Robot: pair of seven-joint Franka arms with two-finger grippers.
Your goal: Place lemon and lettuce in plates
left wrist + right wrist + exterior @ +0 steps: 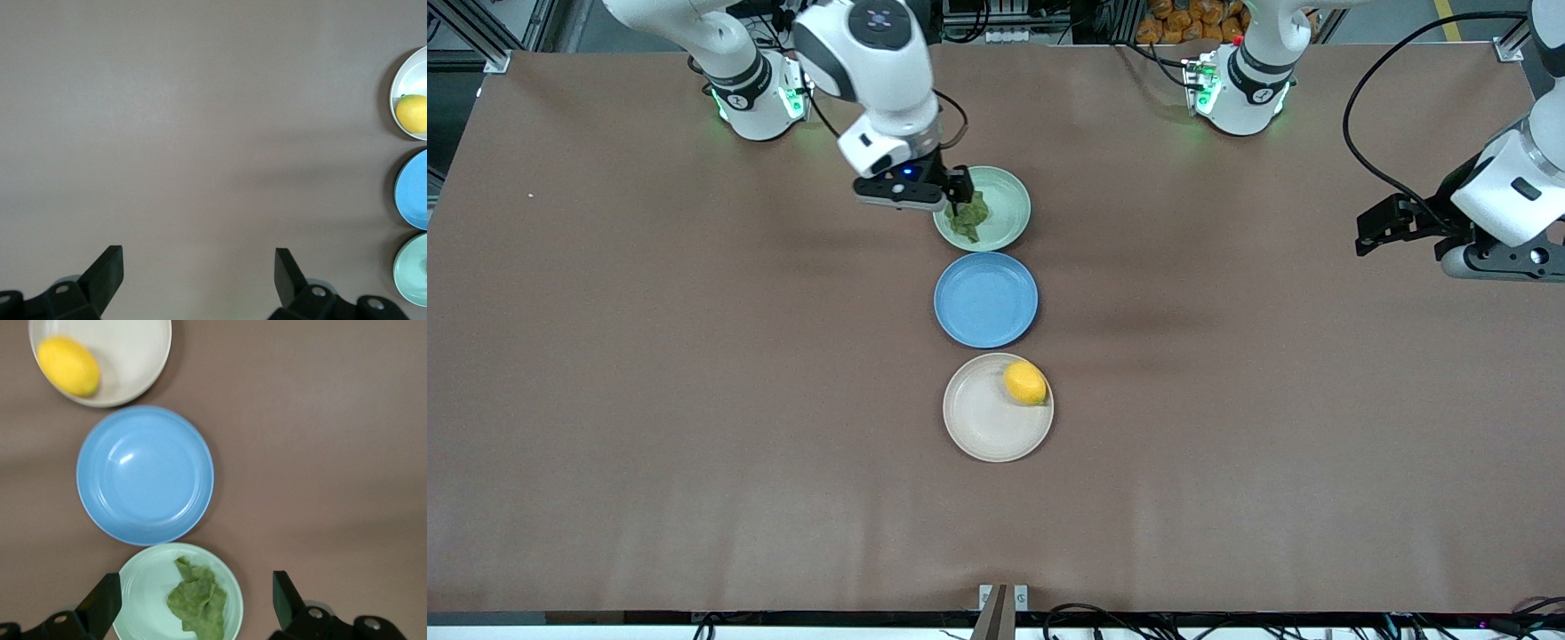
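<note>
Over the mint green plate (1005, 191) my right claw (958, 188) hangs spread and empty, the lettuce (969, 219) lying in that plate beneath it; the lemon (1025, 383) sits in the beige plate (983, 422). I would lift straight up, so no finger drags the leaf out. My left claw (1392, 229) waits spread over the brown counter (649, 356), with shelving at its edge.
</note>
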